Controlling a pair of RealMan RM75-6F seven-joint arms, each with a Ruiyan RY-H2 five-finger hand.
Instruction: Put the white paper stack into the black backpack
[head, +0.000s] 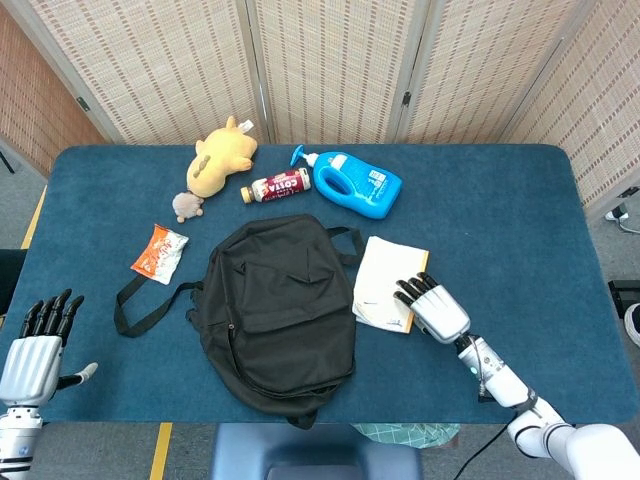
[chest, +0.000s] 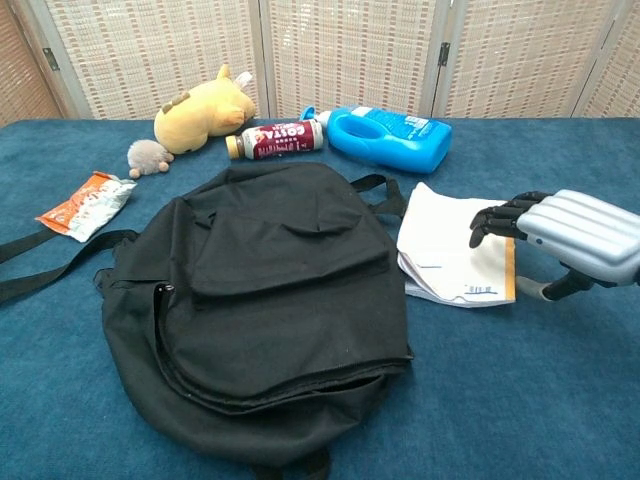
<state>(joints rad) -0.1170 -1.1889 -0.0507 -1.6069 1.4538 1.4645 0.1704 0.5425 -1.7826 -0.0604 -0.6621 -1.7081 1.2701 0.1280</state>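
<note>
The white paper stack is lying flat on the blue table, its left edge touching, or nearly touching, the right side of the black backpack, with the bag's top loop just above that edge; that placement looks like a way of bringing the sheets to the bag so they can be fed in from the side. The backpack is lying on its back with its front pocket facing up, and an unzipped opening is showing along its near edge, so the bag probably needs no unzipping before the stack can go inside. The right hand is reaching in from the near right of the table, palm down, and its dark fingertips are pressing on the right part of the top sheet; it is gripping the stack's right edge between thumb and fingers. The left hand is hovering at the near left corner, fingers straight and apart, holding nothing, well apart from the backpack strap.
</note>
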